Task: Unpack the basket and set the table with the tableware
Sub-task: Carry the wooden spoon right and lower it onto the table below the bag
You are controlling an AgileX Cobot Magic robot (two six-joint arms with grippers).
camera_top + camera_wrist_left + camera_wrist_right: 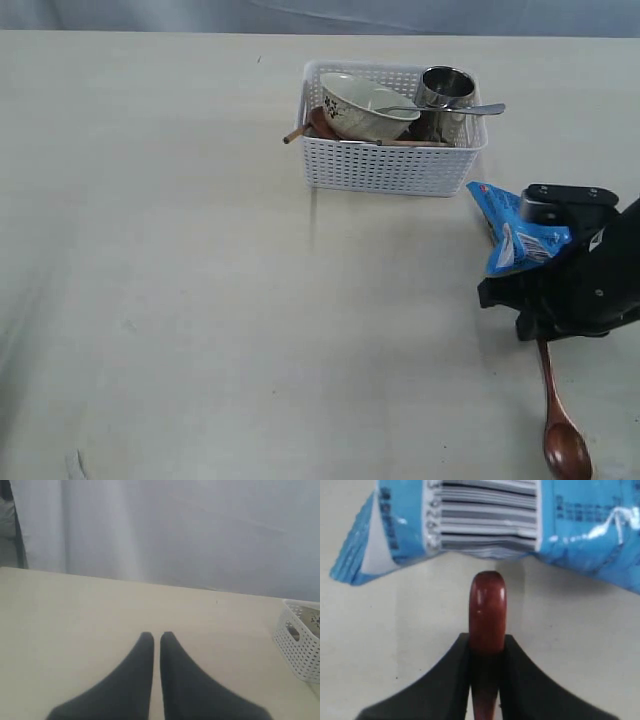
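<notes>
Clamping spoon (487,605) handle, right gripper (487,641) beside blue snack bag (515,235); left gripper (156,638) pinched together above table (75,620).

Blue snack bag (590,525) on the right, barcode on its white panel, small white print too blurred to read, dark print on the blue parts

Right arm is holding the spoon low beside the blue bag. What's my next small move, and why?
Probably open the right pincer and lift straight off. It is shut on the handle of the spoon, whose bowl looks to be lying on the table, well apart from the basket. The handle's tip sits close to the snack bag, so avoid pushing forward.
</notes>
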